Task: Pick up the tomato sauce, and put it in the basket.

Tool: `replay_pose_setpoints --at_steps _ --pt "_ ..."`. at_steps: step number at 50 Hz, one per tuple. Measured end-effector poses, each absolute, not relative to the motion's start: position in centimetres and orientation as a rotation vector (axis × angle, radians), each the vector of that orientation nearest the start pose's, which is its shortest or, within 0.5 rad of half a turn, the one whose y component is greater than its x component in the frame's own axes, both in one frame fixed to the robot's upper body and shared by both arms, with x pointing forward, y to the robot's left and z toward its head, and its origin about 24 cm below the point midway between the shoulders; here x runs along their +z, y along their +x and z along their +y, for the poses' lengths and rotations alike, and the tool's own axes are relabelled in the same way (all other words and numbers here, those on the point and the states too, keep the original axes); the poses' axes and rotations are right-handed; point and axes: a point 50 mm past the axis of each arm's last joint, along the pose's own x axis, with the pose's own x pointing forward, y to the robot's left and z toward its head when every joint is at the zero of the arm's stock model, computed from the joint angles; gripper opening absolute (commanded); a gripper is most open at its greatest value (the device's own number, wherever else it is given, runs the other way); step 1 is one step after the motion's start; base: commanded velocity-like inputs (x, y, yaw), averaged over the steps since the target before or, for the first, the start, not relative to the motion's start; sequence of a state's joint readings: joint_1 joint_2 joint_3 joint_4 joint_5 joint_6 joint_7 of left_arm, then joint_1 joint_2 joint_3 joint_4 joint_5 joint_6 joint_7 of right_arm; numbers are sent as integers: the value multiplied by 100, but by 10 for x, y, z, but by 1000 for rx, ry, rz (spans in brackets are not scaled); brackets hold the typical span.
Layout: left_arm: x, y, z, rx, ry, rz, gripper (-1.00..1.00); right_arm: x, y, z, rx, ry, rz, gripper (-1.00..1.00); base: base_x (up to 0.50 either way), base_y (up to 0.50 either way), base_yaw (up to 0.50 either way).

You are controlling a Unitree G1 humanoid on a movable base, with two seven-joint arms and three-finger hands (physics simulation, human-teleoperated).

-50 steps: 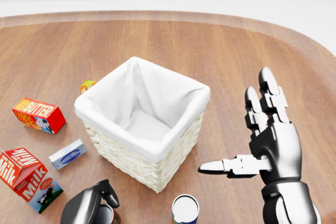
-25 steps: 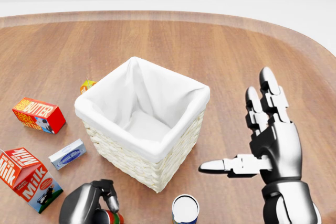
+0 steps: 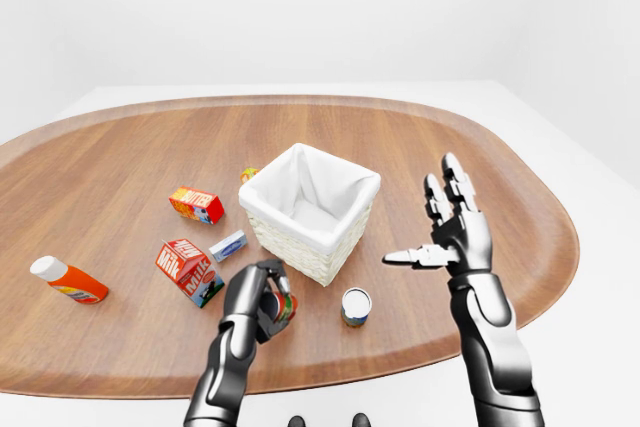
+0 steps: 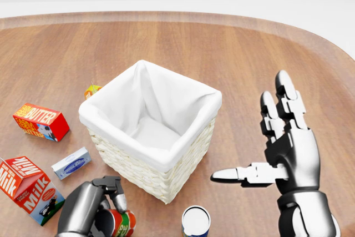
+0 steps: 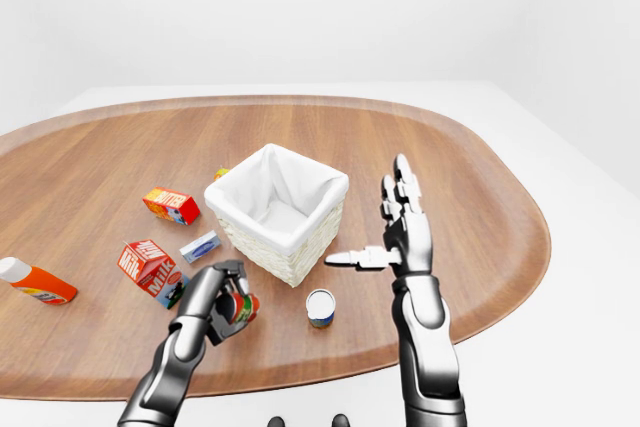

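The tomato sauce [image 4: 122, 223] is a small red can with a green band, at the bottom left of the head view. My left hand [image 4: 101, 208] is shut on it, fingers curled over its top, and the can leans to the right. The basket [image 4: 140, 174] is white wicker with a white cloth liner. It stands just above and right of the can and shows nothing inside. My right hand [image 4: 249, 137] is held up open to the right of the basket, fingers spread, thumb pointing left, holding nothing.
A white-topped tin [image 4: 196, 221] stands right of the sauce can. Left of the basket lie a milk carton [image 4: 30, 190], a butter box [image 4: 41, 121] and a small blue-white box [image 4: 72, 162]. An orange bottle [image 3: 68, 280] lies far left. The table's near edge [image 3: 330, 372] is close.
My left hand has closed round the sauce can. The can now shows more and leans right. The right hand has barely moved.
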State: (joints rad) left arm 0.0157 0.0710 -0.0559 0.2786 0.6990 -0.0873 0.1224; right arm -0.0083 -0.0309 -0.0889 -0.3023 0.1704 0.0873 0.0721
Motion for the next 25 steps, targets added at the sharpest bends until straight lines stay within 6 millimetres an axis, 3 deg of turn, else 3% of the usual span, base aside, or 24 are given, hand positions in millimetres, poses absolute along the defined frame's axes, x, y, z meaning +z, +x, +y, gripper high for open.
replay_pose_setpoints --at_steps 25 --pt "23 238 151 -81 723 11 -100 109 250 -171 15 120 -245 100 0 0 0"
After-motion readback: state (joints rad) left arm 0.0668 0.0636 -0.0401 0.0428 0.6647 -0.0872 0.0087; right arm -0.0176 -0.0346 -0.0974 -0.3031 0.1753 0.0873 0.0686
